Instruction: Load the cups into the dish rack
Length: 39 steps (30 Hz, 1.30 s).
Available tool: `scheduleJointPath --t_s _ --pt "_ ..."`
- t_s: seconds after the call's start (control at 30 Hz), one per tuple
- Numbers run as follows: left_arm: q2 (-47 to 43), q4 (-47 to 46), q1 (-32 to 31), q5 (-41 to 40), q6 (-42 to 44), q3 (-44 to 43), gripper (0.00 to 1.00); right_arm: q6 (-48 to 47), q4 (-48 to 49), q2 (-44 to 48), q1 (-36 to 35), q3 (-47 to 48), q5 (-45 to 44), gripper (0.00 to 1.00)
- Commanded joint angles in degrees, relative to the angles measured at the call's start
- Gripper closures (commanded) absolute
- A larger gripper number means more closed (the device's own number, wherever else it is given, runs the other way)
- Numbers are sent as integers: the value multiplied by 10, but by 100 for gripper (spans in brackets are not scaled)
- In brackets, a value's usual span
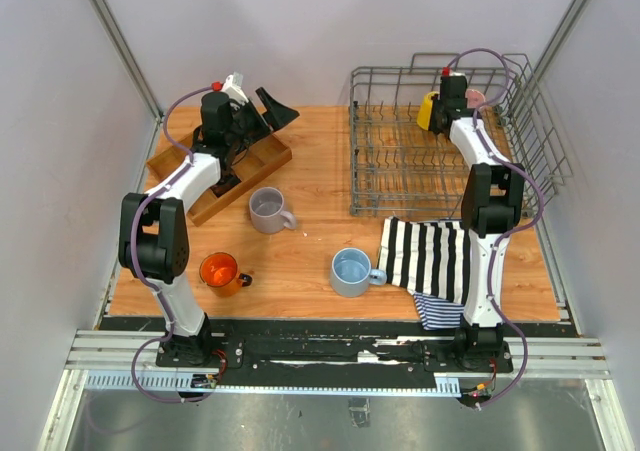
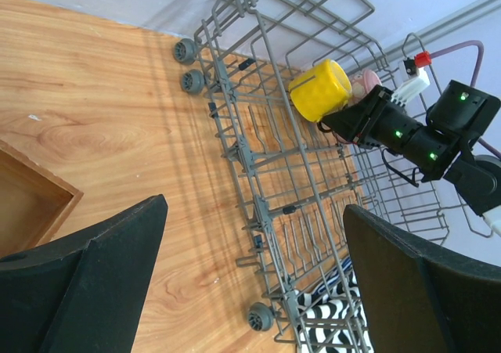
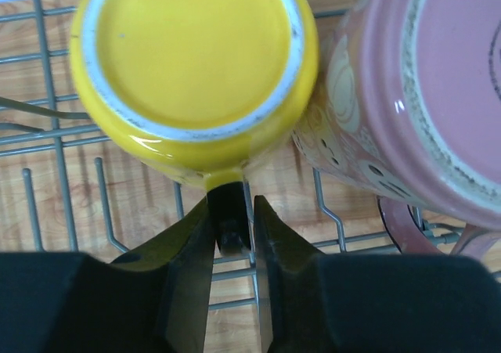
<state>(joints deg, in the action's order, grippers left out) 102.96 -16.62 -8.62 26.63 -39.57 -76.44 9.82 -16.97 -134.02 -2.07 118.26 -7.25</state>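
Lower frame: orange mug (image 1: 219,270) and light blue mug (image 1: 350,271) stand on the table (image 1: 300,236), grey mug (image 1: 268,209) behind them. Upper left: left gripper (image 2: 254,204) spread wide, empty, by the wooden tray (image 1: 265,161). Upper right, in the dish rack (image 1: 400,161): right gripper (image 3: 231,212) opens around the yellow mug's handle, letting it go, pink mug (image 3: 407,95) just beside it.
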Motion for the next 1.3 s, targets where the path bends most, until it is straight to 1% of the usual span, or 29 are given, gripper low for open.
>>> scheduleJointPath --t_s 0.0,0.3,0.53,0.73,0.97,1.03,1.1,1.2,1.27 --pt "-8 -5 5 3 11 8 0 -14 -2 8 -1 -19 -42 72" --pt "-13 -4 5 3 13 11 0 -20 0 24 -10 -38 -53 60" --pt "-19 16 5 7 19 8 0 -9 9 75 -19 -89 -59 52" --pt "-27 65 5 15 32 8 0 7 20 128 -23 -141 -49 50" --pt "-73 118 5 14 42 52 0 42 9 217 -30 -180 -17 49" --pt "-88 144 5 9 52 58 0 51 -12 242 -30 -177 -6 48" --pt "-101 190 5 -4 68 55 0 57 -46 252 -30 -160 9 47" --pt "-111 274 1 -34 94 45 0 62 -111 258 -30 -124 40 45" --pt "-116 338 -7 -56 110 42 0 68 -145 267 -30 -115 66 45"
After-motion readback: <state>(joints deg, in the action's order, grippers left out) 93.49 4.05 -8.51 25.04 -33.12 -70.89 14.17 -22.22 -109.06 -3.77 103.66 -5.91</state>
